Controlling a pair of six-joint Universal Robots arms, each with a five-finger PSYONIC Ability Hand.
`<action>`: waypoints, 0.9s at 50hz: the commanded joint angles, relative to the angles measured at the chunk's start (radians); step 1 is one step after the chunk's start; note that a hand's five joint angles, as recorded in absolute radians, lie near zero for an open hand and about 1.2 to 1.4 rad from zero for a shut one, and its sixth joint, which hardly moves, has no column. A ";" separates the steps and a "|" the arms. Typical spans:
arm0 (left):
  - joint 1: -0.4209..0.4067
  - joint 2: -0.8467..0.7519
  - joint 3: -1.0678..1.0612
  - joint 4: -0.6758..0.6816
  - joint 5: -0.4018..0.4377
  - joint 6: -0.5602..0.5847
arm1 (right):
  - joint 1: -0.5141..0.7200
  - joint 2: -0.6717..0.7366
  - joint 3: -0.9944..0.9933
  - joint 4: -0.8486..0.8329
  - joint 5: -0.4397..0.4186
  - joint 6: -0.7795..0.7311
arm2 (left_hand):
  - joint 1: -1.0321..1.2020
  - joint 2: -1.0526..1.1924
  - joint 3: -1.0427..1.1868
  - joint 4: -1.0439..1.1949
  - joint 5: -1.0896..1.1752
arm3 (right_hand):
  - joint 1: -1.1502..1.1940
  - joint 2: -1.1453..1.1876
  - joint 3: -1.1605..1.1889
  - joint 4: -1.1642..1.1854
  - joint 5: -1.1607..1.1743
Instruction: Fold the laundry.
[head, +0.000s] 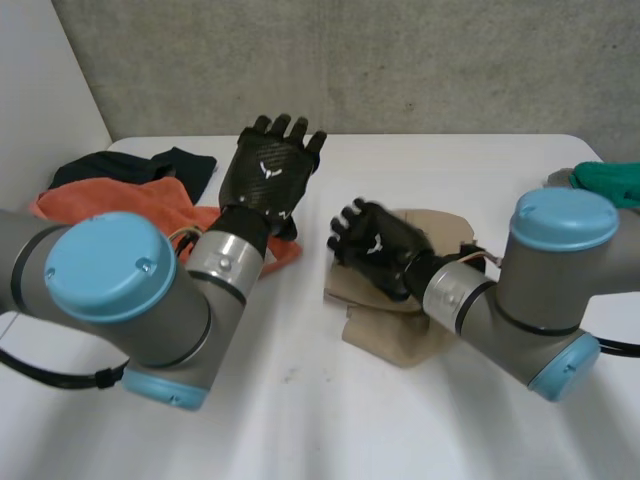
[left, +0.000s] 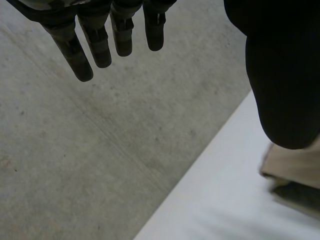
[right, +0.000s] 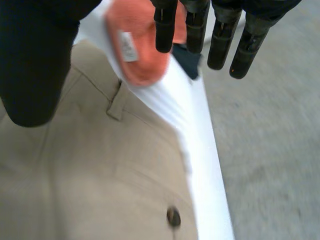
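Observation:
Tan trousers (head: 398, 338) lie folded on the white table (head: 430, 165), right of the middle. In the right wrist view the trousers (right: 100, 175) show a button (right: 173, 216) and a belt loop. My right hand (head: 378, 245) hovers over the trousers' far left part, open and holding nothing; its thumb (right: 35, 65) and fingers are straight. My left hand (head: 268, 170) is raised above the table by the orange cloth, open and empty, with its fingers (left: 102, 45) straight. An edge of the trousers (left: 292, 162) lies below its thumb.
An orange cloth (head: 120, 200) lies crumpled at the left, with a black cloth (head: 170, 165) behind it. The orange cloth (right: 145, 55) carries a white label. A green cloth (head: 612, 180) sits at the far right edge. A concrete wall stands beyond the table's far edge.

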 joint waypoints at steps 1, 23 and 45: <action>-0.017 -0.117 0.208 -0.024 0.010 -0.033 | -0.077 -0.204 0.018 -0.002 0.092 0.671 | -0.014 -0.028 -0.033 -0.028 -0.046 | -0.087 -0.131 -0.126 -0.127 -0.125; -0.090 -0.634 0.888 -0.436 0.070 -0.040 | -0.228 0.116 -0.354 0.412 0.232 0.830 | 0.022 0.008 0.003 0.008 -0.010 | -0.087 -0.131 -0.126 -0.127 -0.125; -0.096 -0.639 0.899 -0.671 0.064 -0.039 | -0.228 0.150 -0.229 0.317 0.355 0.499 | 0.028 0.014 0.009 0.014 -0.004 | -0.087 -0.131 -0.126 -0.127 -0.125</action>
